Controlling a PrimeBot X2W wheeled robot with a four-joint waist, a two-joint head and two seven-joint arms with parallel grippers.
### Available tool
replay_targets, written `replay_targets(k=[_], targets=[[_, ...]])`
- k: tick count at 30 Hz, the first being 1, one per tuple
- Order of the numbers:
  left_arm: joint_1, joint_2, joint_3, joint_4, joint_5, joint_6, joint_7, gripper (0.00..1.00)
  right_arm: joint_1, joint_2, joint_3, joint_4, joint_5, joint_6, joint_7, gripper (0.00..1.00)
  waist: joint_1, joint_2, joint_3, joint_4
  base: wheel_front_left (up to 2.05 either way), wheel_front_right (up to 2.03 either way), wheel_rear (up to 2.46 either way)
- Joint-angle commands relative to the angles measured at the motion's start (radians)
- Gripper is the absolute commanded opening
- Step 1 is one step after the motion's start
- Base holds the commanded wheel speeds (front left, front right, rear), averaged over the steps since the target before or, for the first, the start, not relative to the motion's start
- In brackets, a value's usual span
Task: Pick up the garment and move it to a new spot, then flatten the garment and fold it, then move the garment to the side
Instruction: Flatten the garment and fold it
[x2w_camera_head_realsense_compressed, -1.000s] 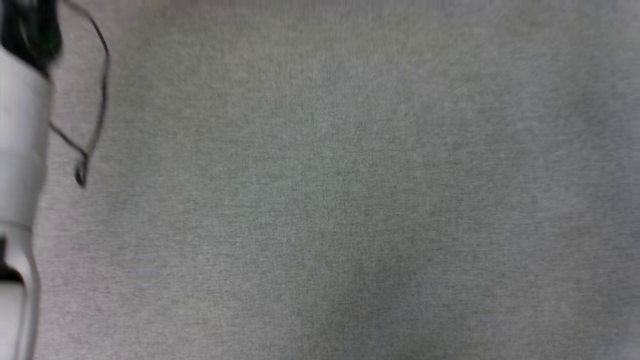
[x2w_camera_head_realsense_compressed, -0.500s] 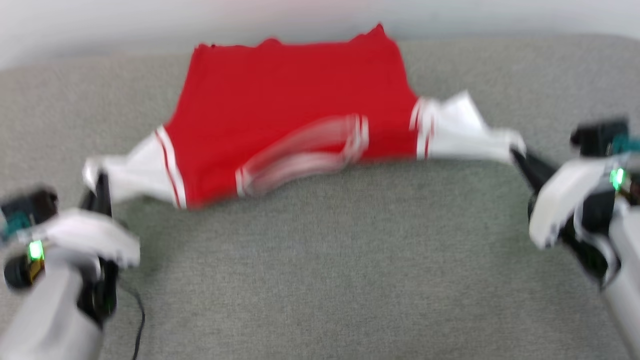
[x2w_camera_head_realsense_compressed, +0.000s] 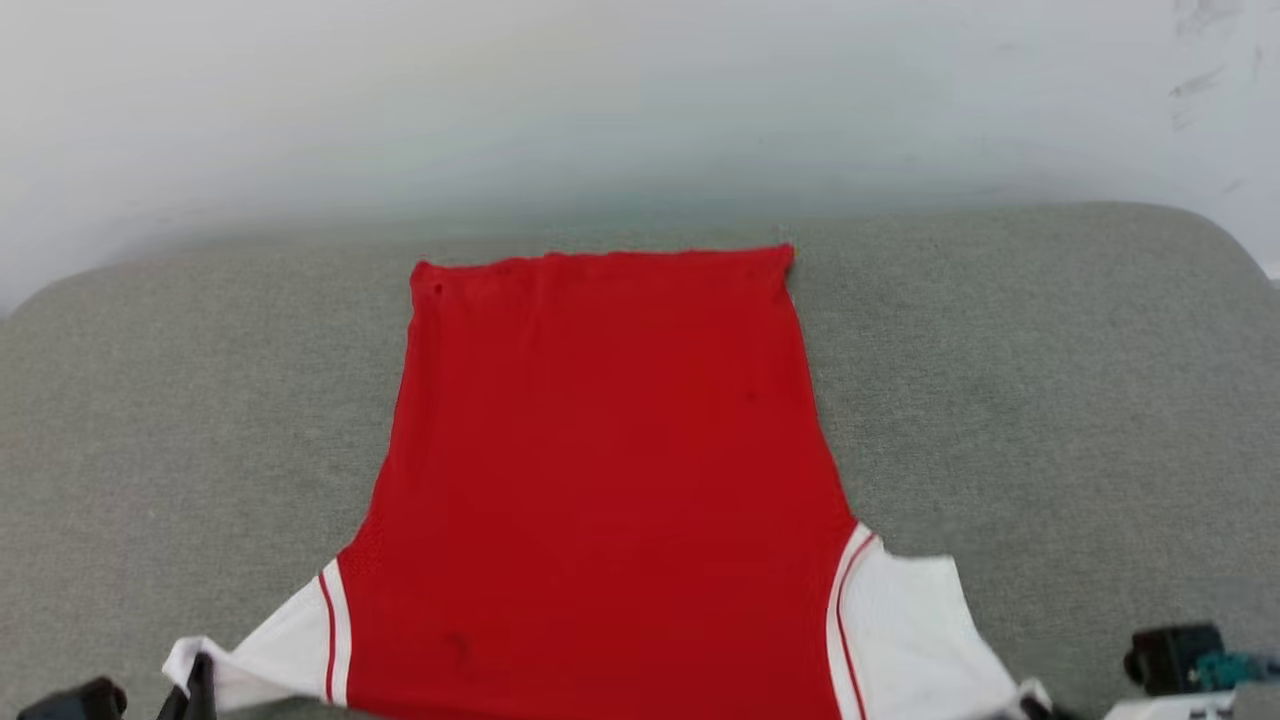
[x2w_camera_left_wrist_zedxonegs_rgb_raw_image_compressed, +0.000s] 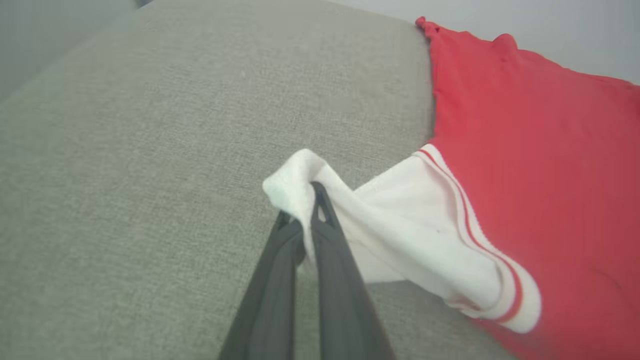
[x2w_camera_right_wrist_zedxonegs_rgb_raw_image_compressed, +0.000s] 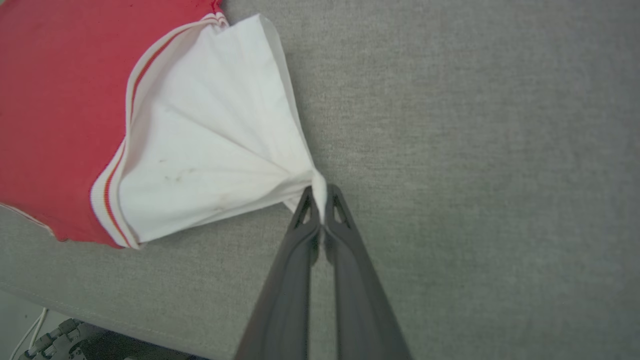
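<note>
While the red garment (x2w_camera_head_realsense_compressed: 600, 480) lies flat on the gray cushion (x2w_camera_head_realsense_compressed: 1050, 400) with its plain back up, each claw pinches one white sleeve. The left gripper (x2w_camera_left_wrist_zedxonegs_rgb_raw_image_compressed: 304, 204) is clenched on the tip of the left sleeve (x2w_camera_left_wrist_zedxonegs_rgb_raw_image_compressed: 400, 225), and the red cloth spreads out to the right of its fingers. The right gripper (x2w_camera_right_wrist_zedxonegs_rgb_raw_image_compressed: 320, 196) is clenched on the corner of the right sleeve (x2w_camera_right_wrist_zedxonegs_rgb_raw_image_compressed: 210, 140), which fans out to the left of its fingers. Past the shirt's far edge stands a pale wall (x2w_camera_head_realsense_compressed: 600, 100).
</note>
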Motion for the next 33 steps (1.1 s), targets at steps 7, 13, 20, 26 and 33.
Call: replay_targets(k=[7, 13, 20, 26, 33], targets=[[0.120, 0.013, -0.006, -0.166, 0.014, 0.101, 0.025, 0.00, 0.177, 0.084, -0.058, -0.167, -0.058, -0.001, 0.202, 0.27, 0.0005, 0.0000, -0.004, 0.012, 0.00, 0.00, 0.00], [0.082, -0.013, -0.027, -0.246, 0.040, 0.122, 0.008, 0.00, 0.074, 0.078, -0.098, -0.211, -0.076, -0.001, 0.172, 1.00, 0.0005, 0.0000, 0.019, 0.035, 0.00, 0.00, 0.00], [-0.005, -0.036, -0.058, -0.305, 0.087, 0.115, -0.006, 0.00, -0.201, 0.048, -0.179, -0.051, -0.055, -0.001, 0.014, 1.00, 0.0005, 0.0000, 0.099, 0.092, 0.00, 0.00, 0.00], [-0.158, -0.099, -0.092, -0.331, 0.151, 0.074, -0.038, 0.00, -0.652, -0.044, -0.148, 0.232, -0.013, -0.001, -0.006, 1.00, 0.0005, 0.0000, 0.275, 0.198, 0.00, 0.00, 0.00], [-0.255, -0.155, -0.109, -0.306, 0.192, 0.018, -0.053, 0.00, -0.972, -0.107, -0.100, 0.401, 0.005, -0.001, 0.215, 1.00, 0.0005, 0.0000, 0.390, 0.284, 0.00, 0.00, 0.00]])
